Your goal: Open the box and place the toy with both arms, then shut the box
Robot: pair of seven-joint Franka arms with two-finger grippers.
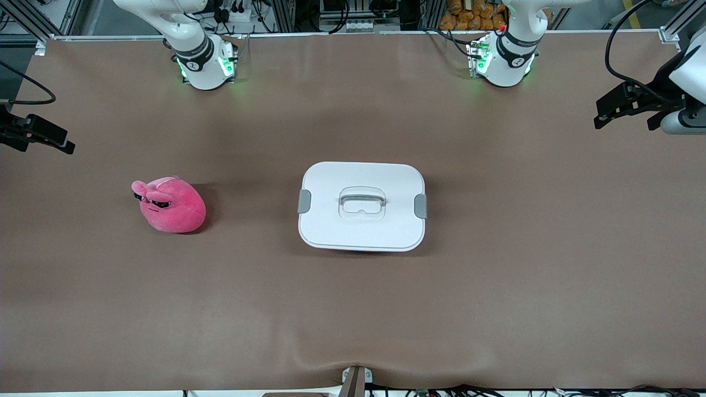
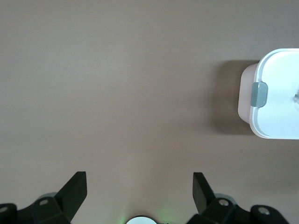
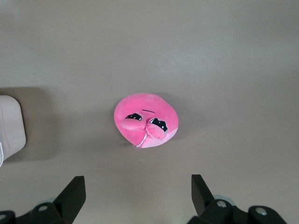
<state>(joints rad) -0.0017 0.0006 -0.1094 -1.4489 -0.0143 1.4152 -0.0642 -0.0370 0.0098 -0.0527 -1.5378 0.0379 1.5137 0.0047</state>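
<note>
Fingers of left gripper (image 2: 139, 191) and right gripper (image 3: 138, 193) spread wide, empty, raised at the table's ends. Box (image 1: 362, 205) lidded, clipped, mid-table; toy (image 1: 170, 204) toward the right arm's end. Every step seemingly remains.

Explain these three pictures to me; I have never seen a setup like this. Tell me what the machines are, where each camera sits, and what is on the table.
Two white robot arms stand at a brown table. The wide picture looks down from across the table. The other two come from cameras on the arms' wrists. The left claw hangs open over bare table toward its own end; its camera sees the box, lid closed. The right claw hangs open at the right arm's end; its camera looks down on the toy. Nothing is held; the toy lies apart from the box.
</note>
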